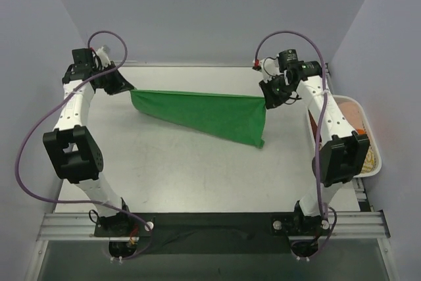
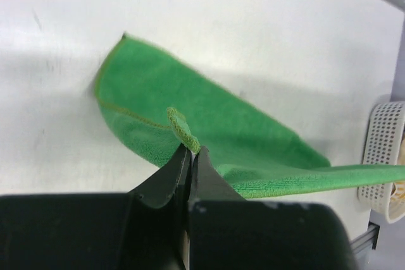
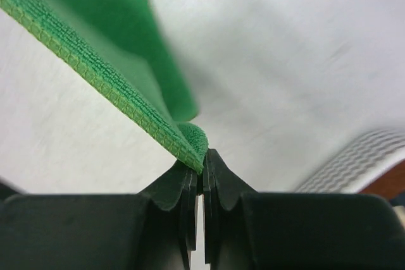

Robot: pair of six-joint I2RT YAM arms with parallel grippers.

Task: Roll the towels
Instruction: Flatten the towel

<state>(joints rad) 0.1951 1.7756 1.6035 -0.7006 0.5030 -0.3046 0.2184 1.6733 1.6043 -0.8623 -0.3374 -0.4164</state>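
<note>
Your left pincer and right pincer each pinch shut on a green towel corner, stretching it above the worktop, presumably to flatten it for rolling.

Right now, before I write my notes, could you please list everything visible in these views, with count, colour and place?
green towel: one, bright green, stretched between both pairs of fingers over the far half of the table.
basket: one, white, slatted, at the table's right edge; it holds pale and orange things I cannot identify.
table: one, white, under everything.
rail: one, silver, along the near edge, under the arm bases.
cables: two, purple, one looping along each arm.
arms: two, white and black, one on each side.
left fingers: black, shut on the towel's left end.
right fingers: black, shut on the towel's right end.
</note>
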